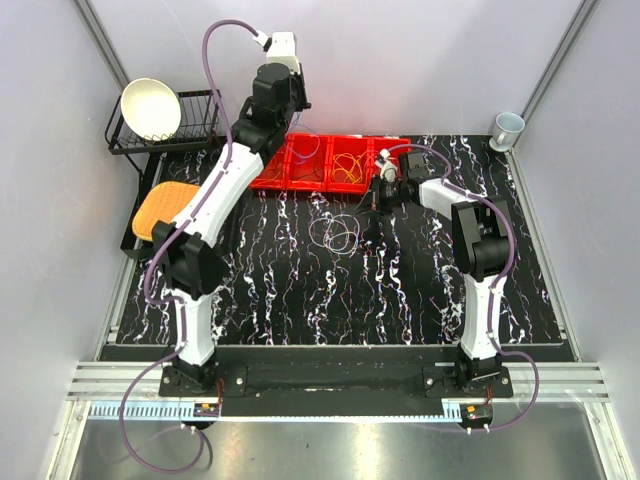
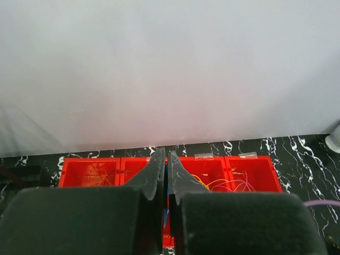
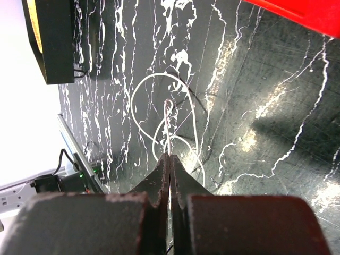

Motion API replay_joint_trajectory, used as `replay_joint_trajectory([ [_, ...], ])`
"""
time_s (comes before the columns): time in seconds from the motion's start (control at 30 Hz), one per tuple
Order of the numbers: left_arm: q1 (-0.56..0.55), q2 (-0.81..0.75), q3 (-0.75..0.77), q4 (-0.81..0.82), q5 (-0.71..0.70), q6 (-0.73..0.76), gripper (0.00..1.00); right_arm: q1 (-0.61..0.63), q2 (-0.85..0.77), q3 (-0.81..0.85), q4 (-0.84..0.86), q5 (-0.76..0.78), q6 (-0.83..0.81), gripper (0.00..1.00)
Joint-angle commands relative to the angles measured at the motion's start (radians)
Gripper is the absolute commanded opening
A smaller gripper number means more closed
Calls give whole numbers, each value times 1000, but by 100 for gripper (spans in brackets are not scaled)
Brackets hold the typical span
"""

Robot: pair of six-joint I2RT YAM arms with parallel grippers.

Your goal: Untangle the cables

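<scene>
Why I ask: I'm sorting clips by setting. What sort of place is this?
Probably a robot test cell: plain white walls enclose a marbled black table, with red bins and a dish rack as props.

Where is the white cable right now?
Top view: the white cable lies looped mid-table, just below the red bins and left of the right gripper, whose shut tips pinch a strand.

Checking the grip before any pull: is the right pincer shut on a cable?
Shut on it: the right pincer has jaws together, a thin pale cable pinched between them.
</scene>
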Motion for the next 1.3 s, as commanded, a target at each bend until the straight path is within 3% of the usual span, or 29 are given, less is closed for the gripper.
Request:
replay_joint_trajectory([
  [0.0, 32, 50, 60, 109, 38, -49, 0, 1, -44, 7, 26, -36, 1, 0],
  [0.63, 102, 246, 76, 106, 107, -175, 0, 1, -33, 15, 24, -45, 4, 0],
  [1.27, 124, 367, 43, 15, 236, -172, 2, 1, -23, 21, 23, -48, 7, 0],
])
